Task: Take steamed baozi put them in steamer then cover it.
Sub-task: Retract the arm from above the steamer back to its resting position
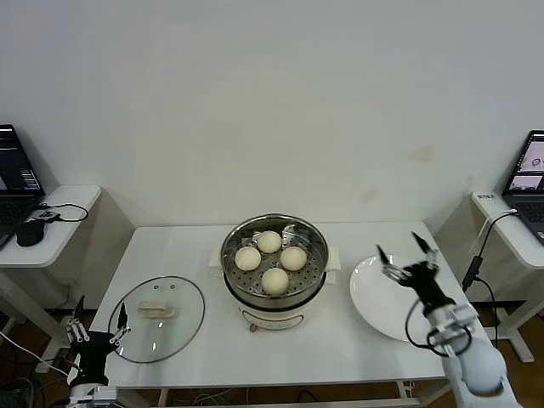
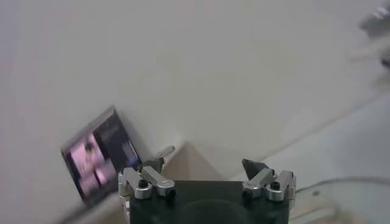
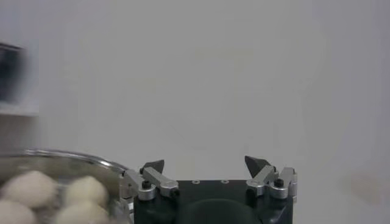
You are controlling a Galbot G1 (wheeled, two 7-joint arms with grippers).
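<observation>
Head view: we see four baozi [image 1: 270, 258] sitting on the tray inside the steamer [image 1: 274, 293] at frame center, uncovered. Our right gripper [image 1: 408, 252] hovers wide open and empty over the plate [image 1: 371, 297] at right. Our left gripper [image 1: 99, 325], also spread wide and holding nothing, waits at lower left beside the glass lid [image 1: 157, 318] lying flat on the table [image 1: 178, 246].
</observation>
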